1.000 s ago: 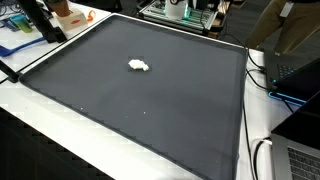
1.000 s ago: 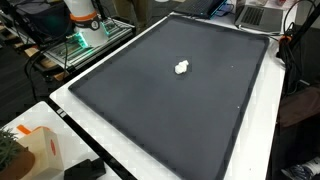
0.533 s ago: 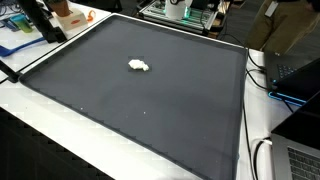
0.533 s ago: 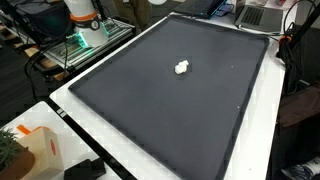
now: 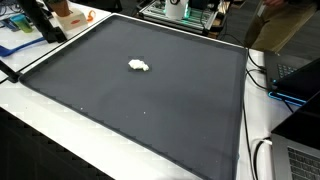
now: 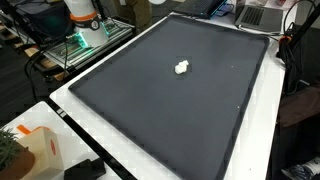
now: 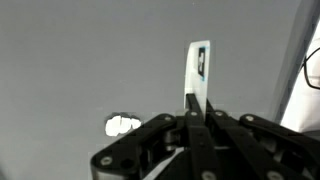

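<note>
1. On the gripper [image 7: 199, 72] in the wrist view, a dark mark sits on the pale upright strip held in the fingers. It is too small to read. No other writing is legible in any view.
2. Orange-and-white carton [image 6: 36, 150] stands on the table corner. Its print is blurred.
3. Gripper state: the fingers are closed on a thin white strip.
4. The gripper does not show in either exterior view.
5. White lump [image 7: 123, 124] lies on the dark mat [image 7: 80, 50]. In the wrist view it is left of and below the held white strip, apart from it, not touching.
6. In both exterior views the white lump [image 5: 139, 66] [image 6: 182, 68] sits around mid-mat and well apart from every border, with dark mat surface on all sides.
7. Edges: the mat [image 5: 150, 110] has a thin raised border. The white table [image 5: 50, 130] shows as a margin around it.
8. In the wrist view the mat edge and the table margin run down the right side, near the fingers.
9. Beyond the mat edge are cables [image 5: 262, 85] and a laptop [image 5: 305, 160] in an exterior view.
10. The robot base [image 6: 80, 15] stands past the mat's far corner, on a rack with green lights.
</note>
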Action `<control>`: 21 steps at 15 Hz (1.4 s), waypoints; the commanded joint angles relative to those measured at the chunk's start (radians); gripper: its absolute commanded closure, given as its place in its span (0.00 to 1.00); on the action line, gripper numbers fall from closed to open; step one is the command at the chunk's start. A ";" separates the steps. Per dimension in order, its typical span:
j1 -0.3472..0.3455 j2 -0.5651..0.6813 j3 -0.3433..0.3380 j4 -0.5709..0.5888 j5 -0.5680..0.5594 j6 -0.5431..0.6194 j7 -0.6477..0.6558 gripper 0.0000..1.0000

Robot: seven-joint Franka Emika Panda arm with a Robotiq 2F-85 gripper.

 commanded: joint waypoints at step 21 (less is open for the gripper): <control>-0.165 0.014 0.025 -0.068 0.017 0.001 0.333 0.00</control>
